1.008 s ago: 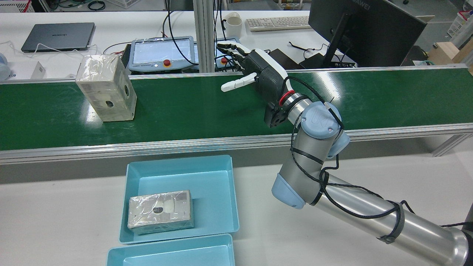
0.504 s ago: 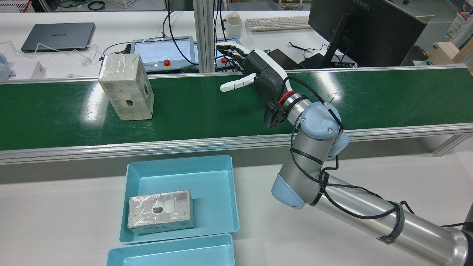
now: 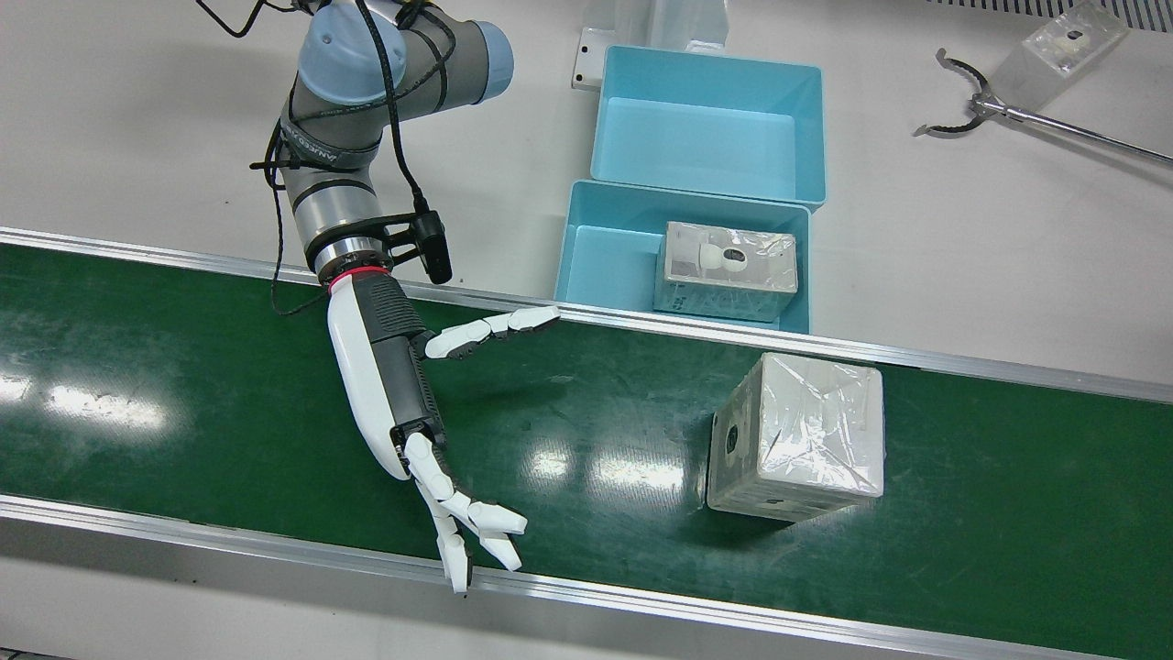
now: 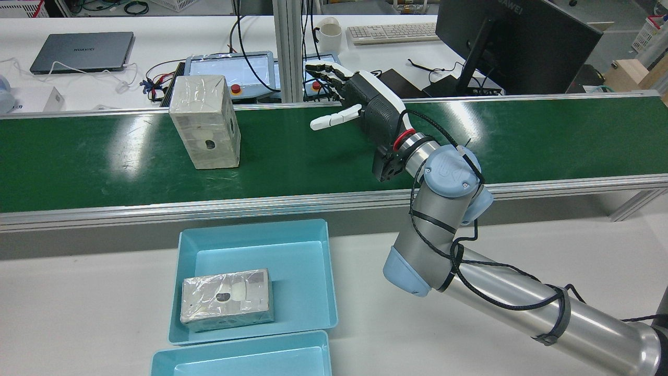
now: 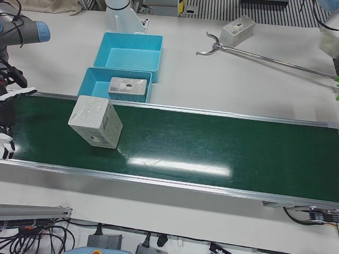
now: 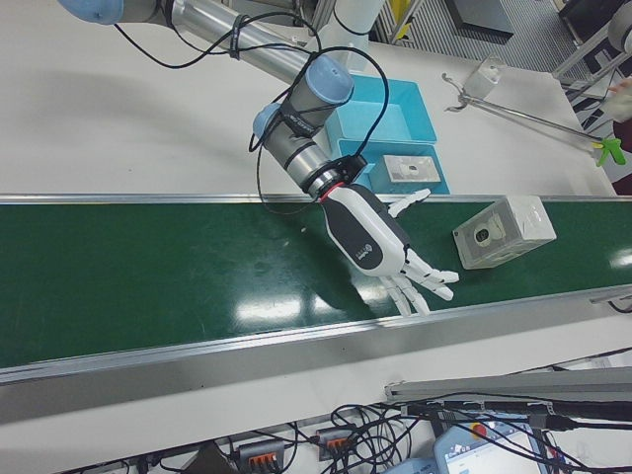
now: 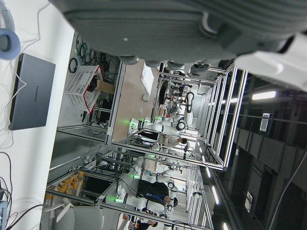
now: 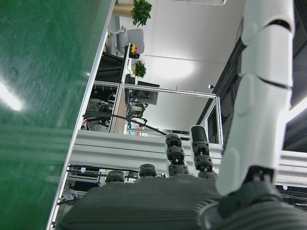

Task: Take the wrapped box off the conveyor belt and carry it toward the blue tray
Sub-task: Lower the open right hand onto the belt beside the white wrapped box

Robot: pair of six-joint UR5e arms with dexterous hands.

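The wrapped box stands upright on the green conveyor belt, well to the left of my right hand in the rear view. That hand hovers over the belt, open, fingers spread and empty, its palm turned toward the box. From the front the box is right of the hand, a wide gap between them. The blue tray sits beside the belt and holds another wrapped box lying flat. My left hand shows only as a dark palm edge in its own view.
A second blue tray adjoins the first. A long grabber tool and a small wrapped box lie on the white table. Beyond the belt are a teach pendant, a monitor and a laptop.
The wrapped box has travelled along the belt to the right in the rear view, closer to my right hand. The hand has barely moved.
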